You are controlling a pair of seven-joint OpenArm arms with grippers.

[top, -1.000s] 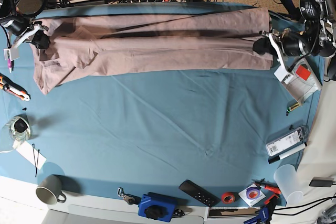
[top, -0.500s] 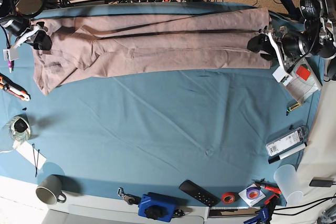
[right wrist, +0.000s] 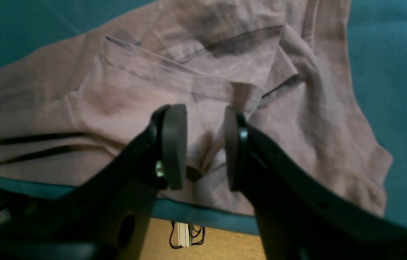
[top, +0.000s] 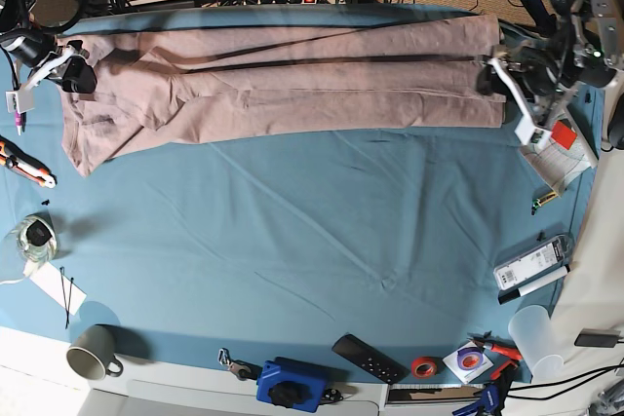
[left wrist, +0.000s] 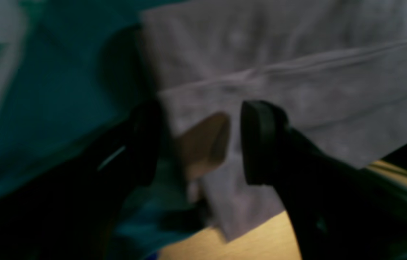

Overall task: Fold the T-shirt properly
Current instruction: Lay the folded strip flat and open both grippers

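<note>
T-shirt (top: 283, 85): mauve-brown, folded lengthwise into a long wrinkled band that lies along the far edge of the desk; dark fold lines run along its length.
T-shirt, neck end: on the base view's left, where a sleeve flap and a rumpled corner hang nearer the camera than the rest of the band.
T-shirt, hem end: on the base view's right, stacked in flat layers; in the left wrist view one corner reaches past the desk's edge.
Right gripper (right wrist: 199, 144): at the neck end of the T-shirt, jaws parted, with cloth visible in the gap and below; neither pad pinches the cloth, so it is released.
Left gripper (left wrist: 198, 142): at the hem end of the T-shirt, jaws spread wide; the view is blurred, but the pads stand apart and nothing is clamped between them.
Desk cover (top: 322, 231): blue cloth, creased, bare between the T-shirt and the near edge.
Mug (top: 93, 351): grey, at the near left corner, well apart from the T-shirt.
Remote (top: 369, 358): black, on the near edge, beside a roll of red tape (top: 422, 367).
Plastic cup (top: 538, 336): pale, at the near right corner, far from the T-shirt.
</note>
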